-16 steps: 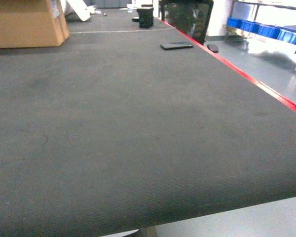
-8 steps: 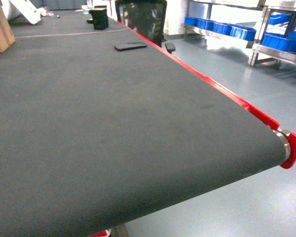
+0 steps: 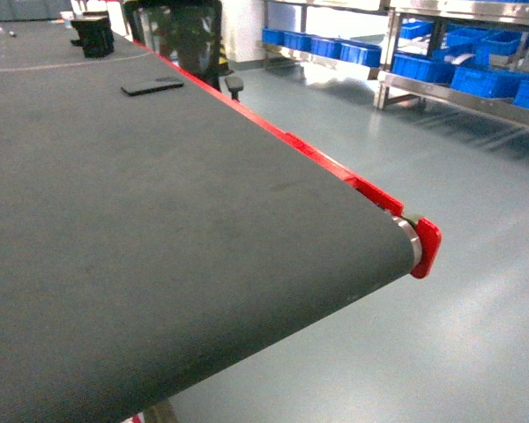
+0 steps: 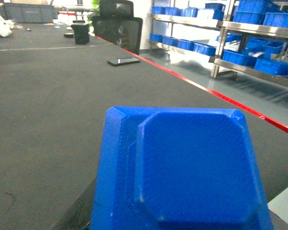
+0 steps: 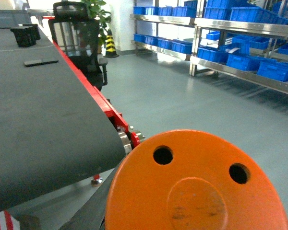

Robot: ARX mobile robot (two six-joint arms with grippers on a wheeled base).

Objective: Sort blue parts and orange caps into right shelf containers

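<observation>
Head view: the dark conveyor belt (image 3: 141, 220) fills the left and centre, ending in a roller with a red end cap (image 3: 426, 248). Beyond that end cap, across open grey floor (image 3: 423, 159), metal shelving carries the right shelf containers (image 3: 485, 81), bright blue crates in rows; what lies in them cannot be made out. A black phone (image 3: 152, 85) lies on the belt near its red edge, with a black office chair (image 3: 181, 35) just past that edge. Neither gripper shows here.

Left wrist view: a blue part (image 4: 182, 167) with chamfered corners and a raised centre panel fills the lower frame, close to the lens and above the belt. The left gripper's fingers most likely hold it. More blue crates (image 4: 240, 57) sit on shelves past the belt's red edge.

Right wrist view: an orange cap (image 5: 197, 187), round with two small holes and a central disc, fills the lower frame, off the belt's roller end over the floor. The right gripper most likely holds the cap. Stocked shelves (image 5: 240, 57) stand across clear floor from the belt.
</observation>
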